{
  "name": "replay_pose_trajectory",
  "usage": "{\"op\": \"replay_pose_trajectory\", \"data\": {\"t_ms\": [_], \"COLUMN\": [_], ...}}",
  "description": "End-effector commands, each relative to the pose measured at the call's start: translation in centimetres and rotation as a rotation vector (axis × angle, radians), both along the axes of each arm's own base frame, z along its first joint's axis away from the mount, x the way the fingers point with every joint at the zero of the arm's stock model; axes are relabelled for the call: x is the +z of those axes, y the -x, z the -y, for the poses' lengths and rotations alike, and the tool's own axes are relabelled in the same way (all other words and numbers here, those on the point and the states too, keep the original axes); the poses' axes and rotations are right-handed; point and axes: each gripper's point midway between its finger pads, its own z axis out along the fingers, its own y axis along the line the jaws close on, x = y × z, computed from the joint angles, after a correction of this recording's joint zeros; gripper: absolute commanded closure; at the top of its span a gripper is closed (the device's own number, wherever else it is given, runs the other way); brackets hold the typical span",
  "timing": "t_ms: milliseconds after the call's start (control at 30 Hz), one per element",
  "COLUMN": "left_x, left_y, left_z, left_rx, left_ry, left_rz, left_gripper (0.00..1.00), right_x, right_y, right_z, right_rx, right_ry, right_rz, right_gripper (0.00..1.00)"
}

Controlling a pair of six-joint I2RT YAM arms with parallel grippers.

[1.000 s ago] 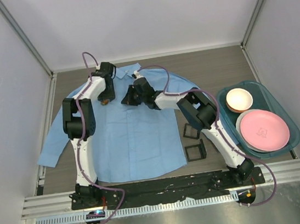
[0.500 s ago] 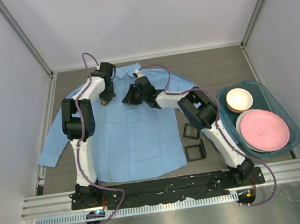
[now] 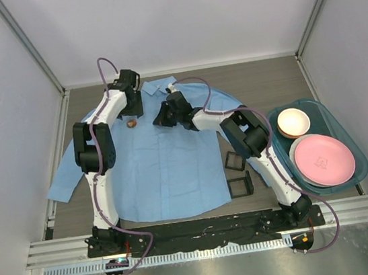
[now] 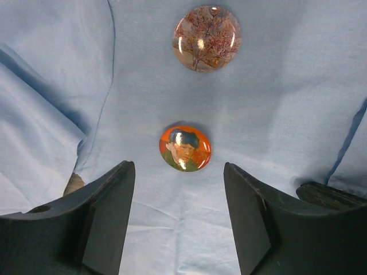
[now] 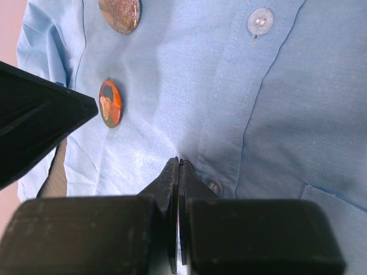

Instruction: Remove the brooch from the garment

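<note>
Two round brooches lie on the chest of the shirt (image 3: 167,167): an orange portrait brooch (image 4: 184,148) and, beyond it, a paler tree brooch (image 4: 206,38). A moment ago the left gripper (image 4: 179,175) sat low over them, partly hiding them from above. It has now drawn back toward the collar (image 3: 157,87) with its fingers spread wide, and the portrait brooch remains on the cloth, straight ahead between them. That try seems to have come away with nothing, so the removal is not yet done. The right gripper (image 5: 179,163), fingers pressed together, bears down on the shirt just beside the button strip (image 5: 229,137). Both arms reach far across the worktop (image 3: 265,86), elbows bent, wrists near each other over the shirt's upper part.
</note>
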Motion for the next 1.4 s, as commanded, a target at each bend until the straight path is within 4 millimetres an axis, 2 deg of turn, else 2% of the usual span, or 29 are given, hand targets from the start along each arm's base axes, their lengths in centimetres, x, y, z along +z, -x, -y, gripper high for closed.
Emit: {"op": "replay_pose_trajectory", "data": {"t_ms": [0, 333, 533, 667, 767, 800, 900, 967, 1000, 1033, 1167, 1233, 1300, 1367], "left_x": [0.7, -2.0, -3.2, -3.9, -4.2, -4.1, -3.8, -3.3, -3.1, -2.8, -1.7, -1.9, -1.1, -0.3], "left_y": [-0.7, -0.7, -0.5, -0.1, 0.0, -0.1, -0.1, -0.1, -0.1, -0.1, -0.3, -0.3, -0.4, -0.6], "left_z": [-0.1, 0.3, 0.6, 0.9, 1.1, 1.1, 1.4, 1.4, 1.4, 1.4, 0.7, 0.0, 0.0, 0.4], "left_rx": [0.007, 0.023, 0.024, 0.014, -0.001, -0.001, -0.008, -0.008, -0.010, -0.010, 0.011, 0.028, 0.025, 0.022], "left_ry": [0.001, 0.022, 0.041, 0.049, 0.064, 0.068, 0.087, 0.092, 0.093, 0.094, 0.110, 0.115, 0.124, 0.144], "left_rz": [0.017, -0.021, -0.041, -0.061, -0.075, -0.073, -0.069, -0.059, -0.057, -0.054, -0.017, -0.021, -0.006, 0.015], "left_gripper": [0.32, 0.39, 0.39, 0.49, 0.62, 0.69, 0.80, 0.84, 0.93, 0.95, 1.00, 1.00, 1.00, 0.94], "right_x": [0.4, 0.2, 0.3, 0.2, 0.5, 0.7, 0.9, 1.3, 1.5, 1.6, 1.8, 1.6, 1.7, 2.0], "right_y": [-0.4, -0.4, -0.3, -0.4, -0.5, -0.5, -0.5, -0.6, -0.7, -0.7, -0.9, -0.9, -0.9, -0.8], "right_z": [2.3, 2.2, 2.1, 2.1, 1.8, 1.8, 1.7, 1.7, 1.6, 1.6, 1.7, 1.8, 1.7, 1.6], "right_rx": [-0.036, -0.009, -0.001, -0.003, 0.000, 0.001, 0.005, 0.005, 0.005, 0.006, 0.001, 0.001, 0.006, 0.015], "right_ry": [0.078, 0.070, 0.071, 0.071, 0.067, 0.066, 0.066, 0.066, 0.063, 0.065, 0.074, 0.083, 0.082, 0.077], "right_rz": [-0.005, -0.011, -0.011, -0.018, -0.012, -0.009, -0.007, 0.000, 0.005, 0.005, 0.013, 0.015, 0.015, 0.020], "right_gripper": [0.99, 0.99, 0.99, 0.99, 0.99, 0.99, 0.99, 0.99, 0.99, 0.99, 0.99, 0.99, 0.99, 0.99]}}
